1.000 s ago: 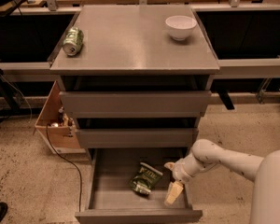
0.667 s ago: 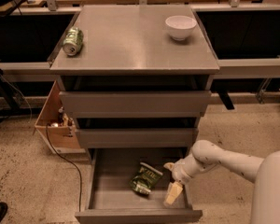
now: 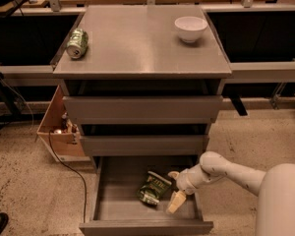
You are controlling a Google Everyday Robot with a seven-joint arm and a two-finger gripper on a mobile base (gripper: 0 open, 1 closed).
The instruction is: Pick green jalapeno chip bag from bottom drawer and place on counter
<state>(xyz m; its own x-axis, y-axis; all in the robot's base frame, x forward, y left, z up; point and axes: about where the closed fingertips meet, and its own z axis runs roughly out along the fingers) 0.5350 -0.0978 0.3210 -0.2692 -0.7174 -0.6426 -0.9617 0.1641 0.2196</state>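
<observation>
One step underway, reach-to-grasp: end effector (image 3: 173,188) sits inside the open bottom drawer (image 3: 115,203), fingers spread, empty, just right of the green jalapeno chip bag (image 3: 154,187) on the drawer floor. Next move likely: close on bag, lift clear, set on worktop (image 3: 137,43).

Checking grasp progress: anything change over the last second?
The gripper, open inside the bottom drawer, edged slightly left toward the green jalapeno chip bag. Nothing was grasped or released. The bag, and the can and bowl on the counter, stayed put.
</observation>
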